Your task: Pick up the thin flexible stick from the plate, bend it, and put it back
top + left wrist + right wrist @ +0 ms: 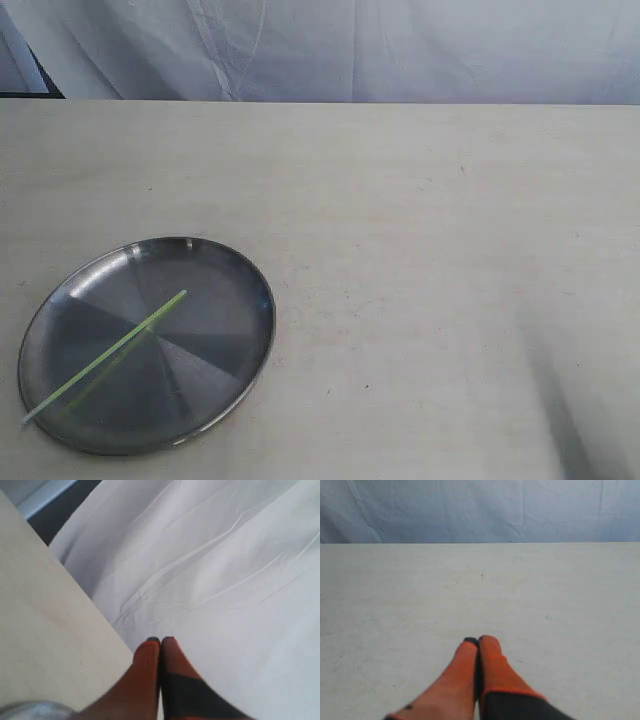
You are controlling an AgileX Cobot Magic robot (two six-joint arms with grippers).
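The round steel plate (215, 265) lies at the front left of the pale table in the exterior view. Across it rests the thin yellow-green stick (110, 352), straight and pale, with its lower end poking past the plate's left rim. Neither gripper shows in the exterior view. In the left wrist view my left gripper (160, 641) is shut and empty, its orange fingers pressed together over the table's edge; a sliver of the plate (35, 711) shows at the corner. In the right wrist view my right gripper (477, 641) is shut and empty above bare table.
A white creased cloth (400, 50) hangs behind the table's far edge and fills much of the left wrist view (225, 570). A dark shadow (570, 420) falls on the table at the front right.
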